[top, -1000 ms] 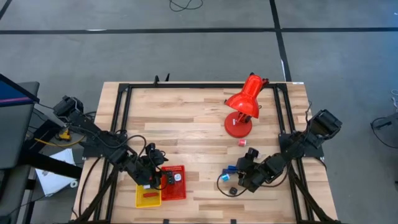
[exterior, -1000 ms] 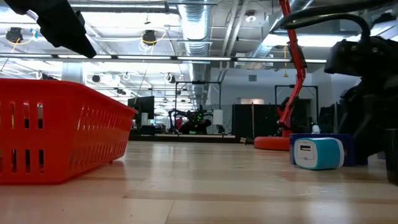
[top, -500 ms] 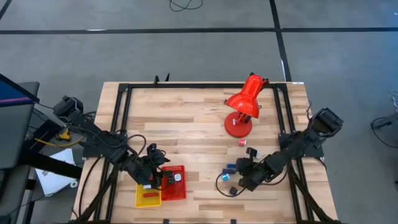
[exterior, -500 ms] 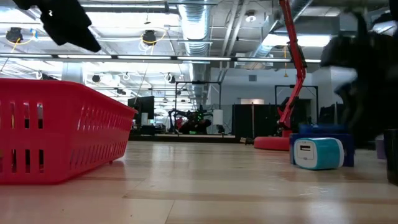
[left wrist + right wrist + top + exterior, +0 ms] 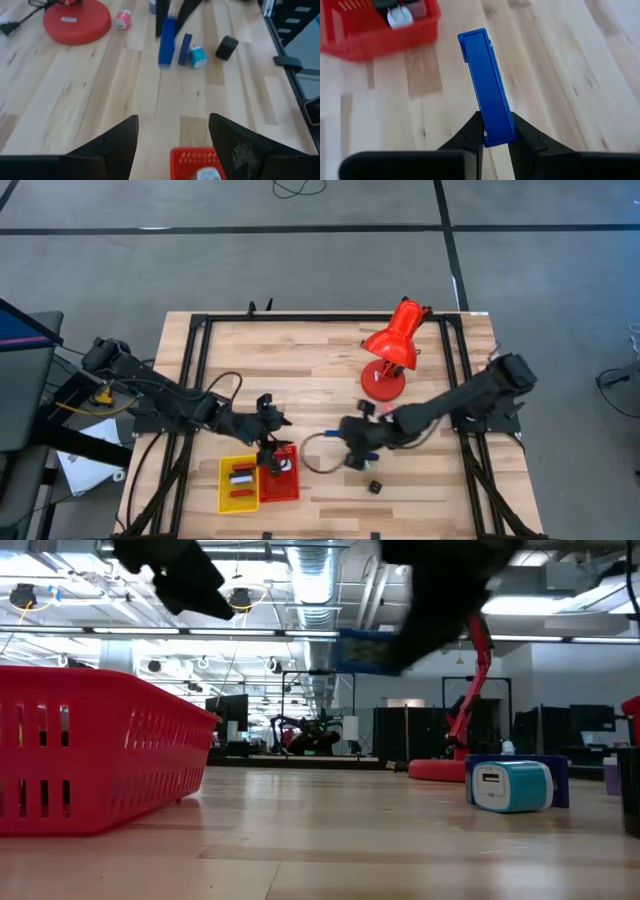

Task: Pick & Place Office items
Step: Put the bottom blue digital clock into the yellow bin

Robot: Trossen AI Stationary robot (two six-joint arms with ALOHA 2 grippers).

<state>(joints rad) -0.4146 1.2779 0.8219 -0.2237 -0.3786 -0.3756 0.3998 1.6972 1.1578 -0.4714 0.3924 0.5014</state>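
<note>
My right gripper [image 5: 492, 135] is shut on a flat blue office item [image 5: 485, 80] and holds it above the table's middle, right of the red tray [image 5: 285, 480]. The same item [image 5: 166, 42] shows in the left wrist view and, raised, in the low view [image 5: 368, 650]. On the table lie a second blue piece [image 5: 186, 48], a teal-and-white piece [image 5: 197, 56], a black block [image 5: 375, 487] and a pink piece [image 5: 122, 19]. My left gripper [image 5: 172, 140] hangs open over the red tray's far edge, holding nothing. My right gripper pinches the blue piece by one end [image 5: 496, 131] between its two fingers. The fingers [image 5: 161, 15] come from above, slanting in from the table's right. The piece sticks out sideways from the fingertips, toward the table's left, lifted clear of the table.
A yellow tray [image 5: 238, 485] with red and dark pieces adjoins the red tray, which holds a white-and-black piece [image 5: 397, 15]. The big red desk lamp [image 5: 395, 345] stands at the far right. My right arm's own cable [image 5: 315, 455] loops in the air by my right gripper.
My right gripper has taken the blue piece off the table, lifted it clear and carried it toward the table's left, toward the red tray. My left gripper has risen and gone toward the far edge and a little right.
</note>
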